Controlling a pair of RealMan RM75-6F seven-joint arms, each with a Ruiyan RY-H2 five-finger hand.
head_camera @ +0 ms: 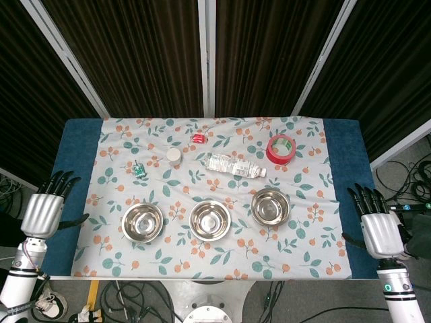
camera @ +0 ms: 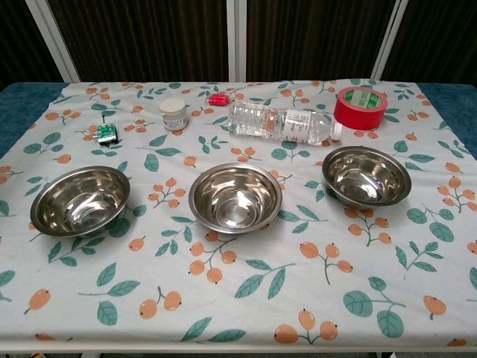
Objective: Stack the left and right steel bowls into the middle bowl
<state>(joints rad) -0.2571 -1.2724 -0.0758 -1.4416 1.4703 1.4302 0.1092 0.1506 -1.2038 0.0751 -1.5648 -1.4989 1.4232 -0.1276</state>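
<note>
At frame bottom, left bowl (head_camera: 142, 222), middle bowl (head_camera: 210, 220), right bowl (head_camera: 270, 206) are laid separately, unstacked; left hand (head_camera: 44, 210), right hand (head_camera: 379, 227) are parked empty, fingers spread, at table edges.

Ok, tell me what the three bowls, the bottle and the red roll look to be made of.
Left bowl, middle bowl, right bowl: polished steel, judging by mirror-like reflections inside. Bottle: clear plastic, probably; see-through ribbed wall with a white cap. Red roll: likely adhesive tape, glossy red around a cardboard-looking core.
</note>
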